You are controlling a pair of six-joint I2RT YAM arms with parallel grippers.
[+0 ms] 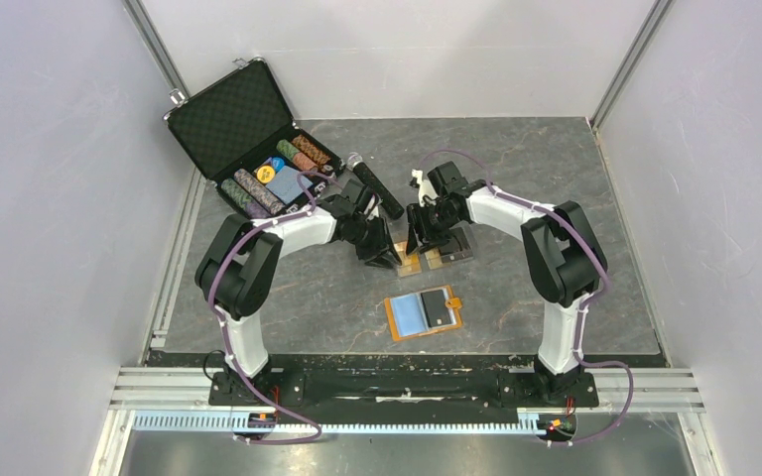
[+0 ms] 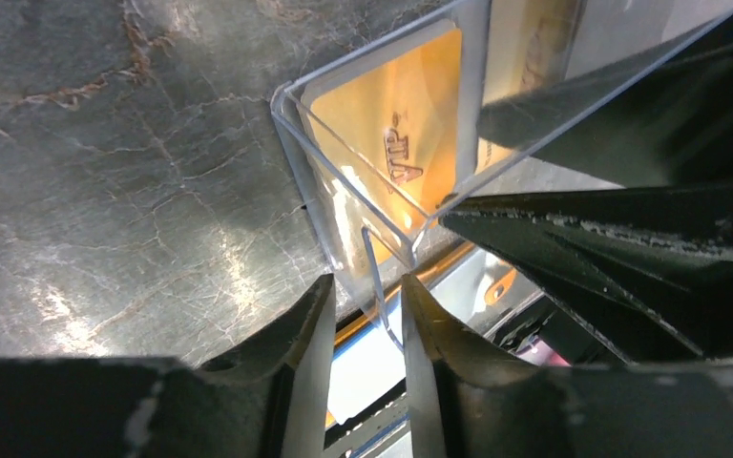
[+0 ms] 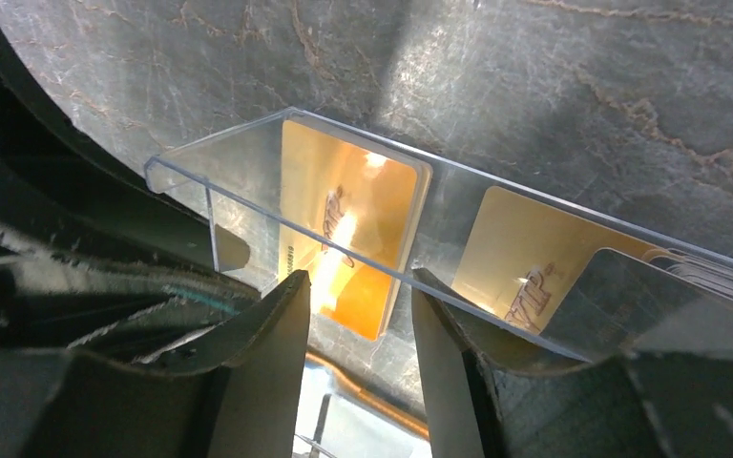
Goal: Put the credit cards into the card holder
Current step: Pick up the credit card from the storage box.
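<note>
"Dark grey marbled tabletop point(image 1: 556, 178) is lying under both my wrists, with white walls point(image 1: 50, 198) standing round it."

"What is your left gripper doing?"

"My left gripper point(image 2: 367, 286) is pointing down with its fingers point(image 2: 310, 324) a narrow gap apart. The thin end wall of a clear plastic card tray point(image 2: 282, 100) is standing in that gap. The pads are not pinching it. A gold-tan rectangular card point(image 2: 391, 134) stamped VIP is lying flat inside the tray, just beyond."

"And the right?"

"My right gripper point(image 3: 358, 281) is hanging partly open and holding nothing, over the tray's long clear wall. That same card is showing between its fingers, and a second gold-tan card point(image 3: 515, 258) is lying beside it."

"Where is the holder sitting?"

"A flat orange fold-over wallet point(image 1: 391, 315) with light blue lining is lying open nearer my bases, apart from the tray. A black card point(image 1: 440, 309) is sitting in its right half. At the far left, an open black foam-lined case point(image 1: 228, 114) is holding rows of chips point(image 1: 258, 193)."
</note>
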